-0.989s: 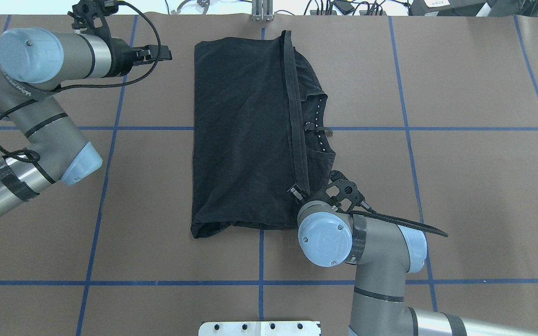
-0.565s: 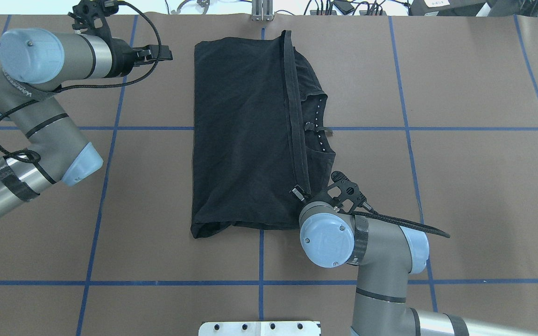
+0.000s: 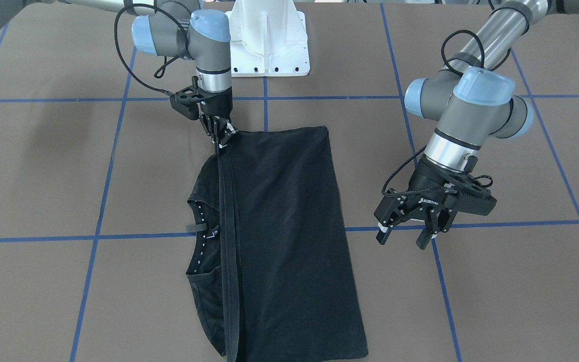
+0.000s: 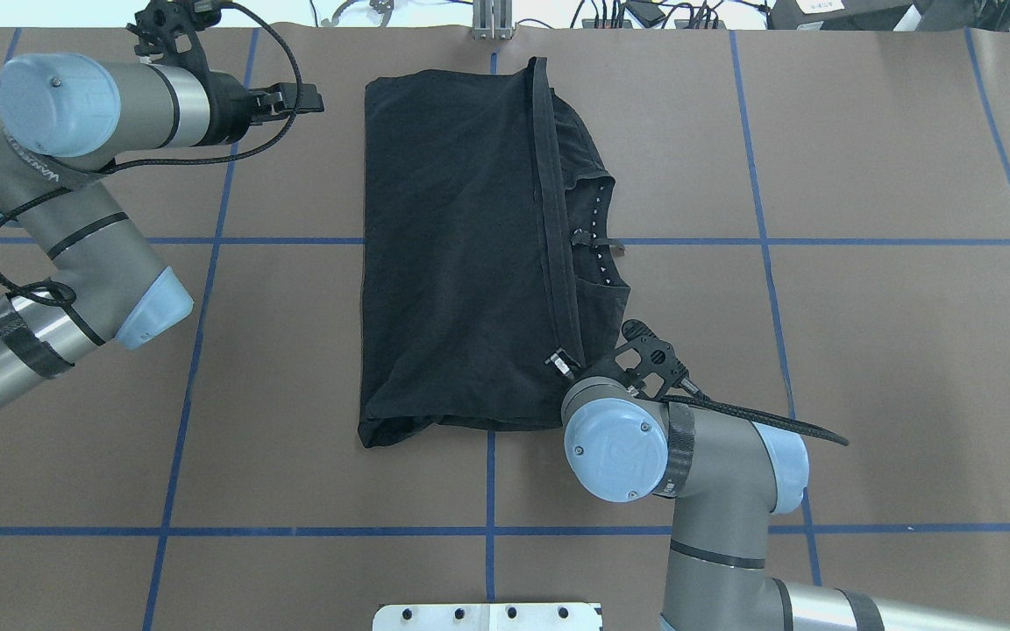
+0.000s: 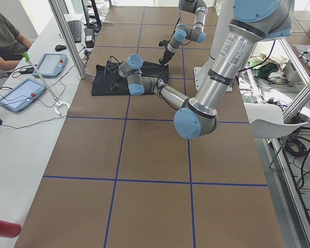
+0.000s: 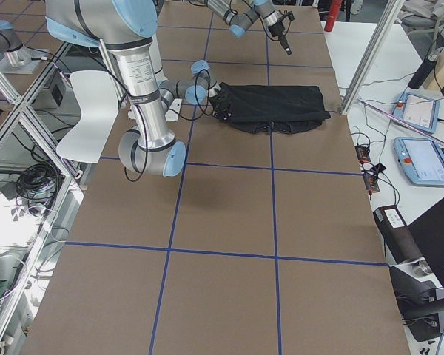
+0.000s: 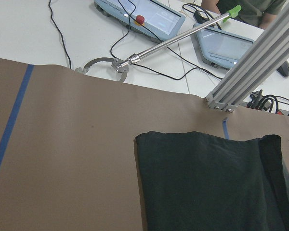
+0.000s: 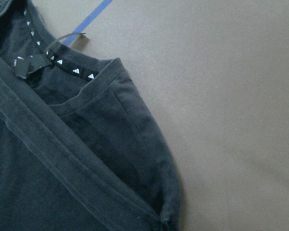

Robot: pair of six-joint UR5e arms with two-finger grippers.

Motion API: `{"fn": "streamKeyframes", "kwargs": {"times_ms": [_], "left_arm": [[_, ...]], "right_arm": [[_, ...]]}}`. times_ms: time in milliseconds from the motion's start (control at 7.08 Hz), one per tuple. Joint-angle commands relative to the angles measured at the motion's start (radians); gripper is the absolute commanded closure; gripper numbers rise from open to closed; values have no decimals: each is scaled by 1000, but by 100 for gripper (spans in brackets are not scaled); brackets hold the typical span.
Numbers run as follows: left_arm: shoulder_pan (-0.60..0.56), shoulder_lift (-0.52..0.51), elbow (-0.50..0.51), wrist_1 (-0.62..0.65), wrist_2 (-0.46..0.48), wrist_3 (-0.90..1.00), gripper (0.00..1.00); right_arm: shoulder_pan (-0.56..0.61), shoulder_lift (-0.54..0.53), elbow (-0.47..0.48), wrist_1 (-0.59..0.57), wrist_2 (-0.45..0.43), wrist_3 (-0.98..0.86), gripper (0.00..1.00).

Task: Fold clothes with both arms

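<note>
Black T-shirt [image 3: 289, 226] lying folded on the worktop [image 3: 495, 301]; right fingers [image 3: 217, 131] pinching its hem
The left fingers [image 3: 384, 230] are hanging spread above the worktop, beside the shirt and not touching it

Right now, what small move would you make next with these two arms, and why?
Probably bring the open left gripper across to the far end of the T-shirt hem band. The right gripper sits at the near hem corner, clamped on it, while the left hangs beside the cloth. Both ends likely need holding for the next fold.
</note>
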Motion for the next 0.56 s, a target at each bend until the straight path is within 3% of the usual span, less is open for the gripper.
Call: {"fn": "streamKeyframes", "kwargs": {"times_ms": [0, 141, 424], "left_arm": [[3, 7, -34, 0, -2, -5, 0], [29, 66, -108, -9, -8, -116, 0], [194, 136, -291, 2, 12, -346, 1]], "right_arm": [[-1, -59, 103, -44, 1, 0, 100], [-12, -99, 177, -81, 6, 1, 100], [-66, -154, 231, -81, 10, 30, 100]]}}
